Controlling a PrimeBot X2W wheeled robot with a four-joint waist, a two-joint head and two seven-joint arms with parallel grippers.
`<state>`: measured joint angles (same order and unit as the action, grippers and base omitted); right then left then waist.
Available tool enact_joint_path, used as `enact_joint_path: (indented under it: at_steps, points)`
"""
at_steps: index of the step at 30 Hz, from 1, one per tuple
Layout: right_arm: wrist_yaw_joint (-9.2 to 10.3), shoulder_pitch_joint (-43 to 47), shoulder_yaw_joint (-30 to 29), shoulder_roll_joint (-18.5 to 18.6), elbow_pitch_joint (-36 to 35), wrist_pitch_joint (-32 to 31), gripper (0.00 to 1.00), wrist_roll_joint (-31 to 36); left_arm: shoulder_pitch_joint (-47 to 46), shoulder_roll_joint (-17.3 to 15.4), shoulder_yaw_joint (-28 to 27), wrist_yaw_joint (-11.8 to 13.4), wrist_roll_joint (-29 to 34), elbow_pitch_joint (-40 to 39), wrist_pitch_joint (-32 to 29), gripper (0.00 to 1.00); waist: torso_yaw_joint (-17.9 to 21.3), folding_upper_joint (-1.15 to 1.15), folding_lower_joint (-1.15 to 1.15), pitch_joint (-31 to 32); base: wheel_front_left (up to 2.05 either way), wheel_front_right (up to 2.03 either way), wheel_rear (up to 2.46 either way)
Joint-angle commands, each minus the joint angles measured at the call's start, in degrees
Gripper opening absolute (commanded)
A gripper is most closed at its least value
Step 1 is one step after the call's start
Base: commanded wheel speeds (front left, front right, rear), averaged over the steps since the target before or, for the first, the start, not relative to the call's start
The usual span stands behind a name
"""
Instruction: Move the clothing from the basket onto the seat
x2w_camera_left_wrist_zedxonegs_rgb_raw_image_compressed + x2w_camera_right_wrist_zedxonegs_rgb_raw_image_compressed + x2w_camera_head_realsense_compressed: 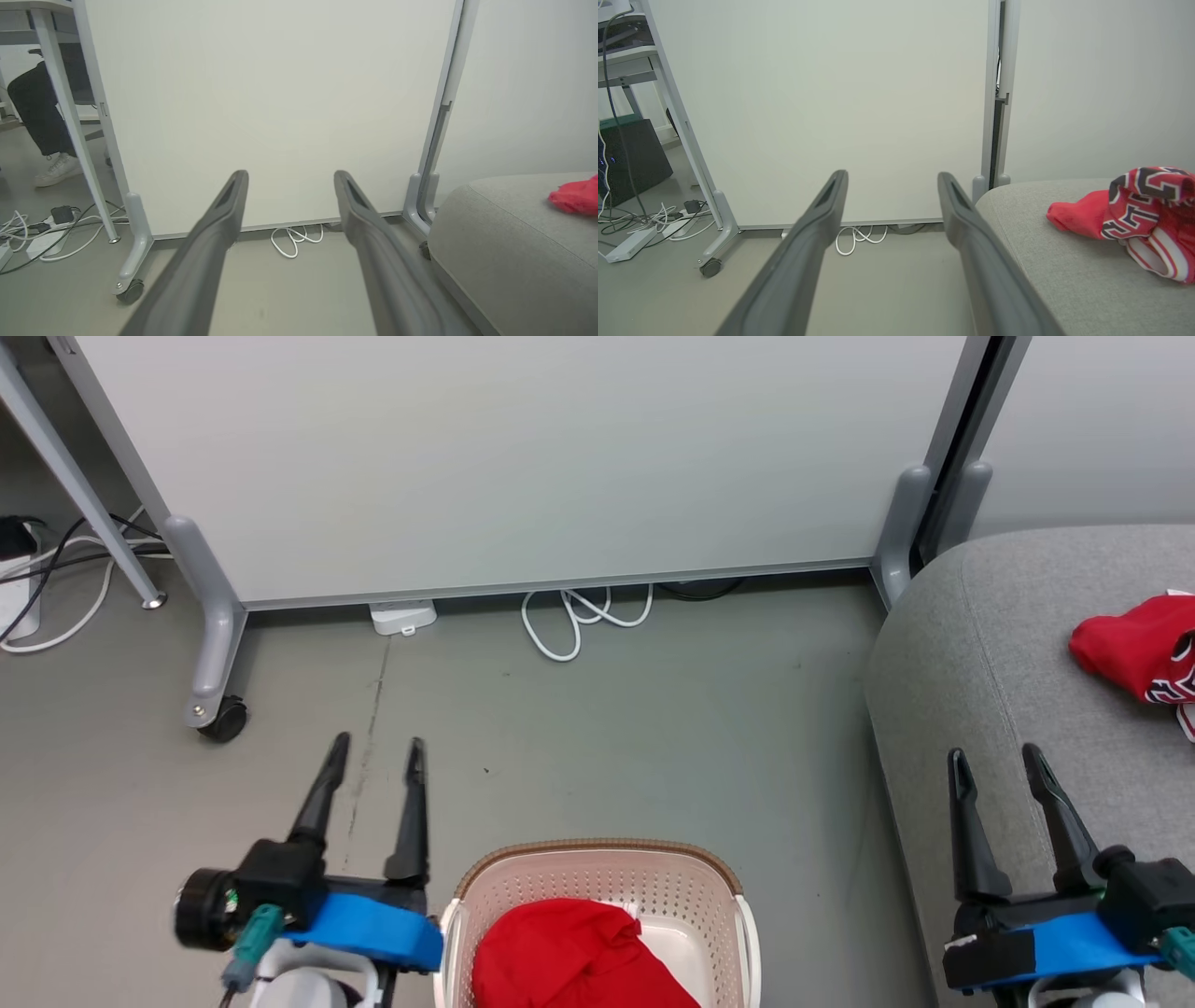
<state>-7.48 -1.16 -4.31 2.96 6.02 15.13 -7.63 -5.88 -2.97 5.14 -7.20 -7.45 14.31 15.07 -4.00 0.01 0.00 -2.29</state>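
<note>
i am keeping both claws released and empty: my left gripper (378, 741) is hovering above the floor (607, 728) just beside the basket (597, 847), my right gripper (993, 752) is hanging over the seat (980, 644). the plain red garment (569, 952) is lying heaped in the basket; the lettered garment (1134, 649) is already resting on the seat. i am expecting trouble if i am pinching only a thin fold, letting cloth slip mid-carry, or catching a finger in the perforated wall and dragging the basket
</note>
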Motion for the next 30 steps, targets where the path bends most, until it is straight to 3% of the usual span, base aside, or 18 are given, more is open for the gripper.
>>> enact_joint_path:
  at_steps: [1,10,21,30]
  points:
    - [-0.03,-1.3,0.1,-0.1,-0.1,0.0,1.0,0.0,-1.9,-0.7,2.1,-0.4,0.6,1.4,0.2,1.0,0.4,-0.01,0.0,-0.4,0.0,0.0,0.0]
    - [-0.03,-5.3,1.4,-0.1,-1.2,0.0,1.0,0.0,-10.0,-4.1,12.6,-0.2,-0.4,11.1,0.2,1.0,3.6,-0.01,0.0,-5.4,0.0,0.0,0.0]
    - [-0.03,-11.6,1.6,-0.1,-3.5,0.0,1.0,-1.0,-23.7,-8.3,28.5,-0.2,-2.7,27.5,0.2,1.0,8.3,-0.01,0.0,-18.6,0.0,0.0,0.0]
    - [-0.03,-16.2,1.8,-0.1,-5.2,0.0,1.0,-1.1,-34.0,-9.0,43.1,-0.3,-3.6,42.2,-0.8,1.0,10.4,-0.01,0.0,-27.8,0.0,0.0,0.0]
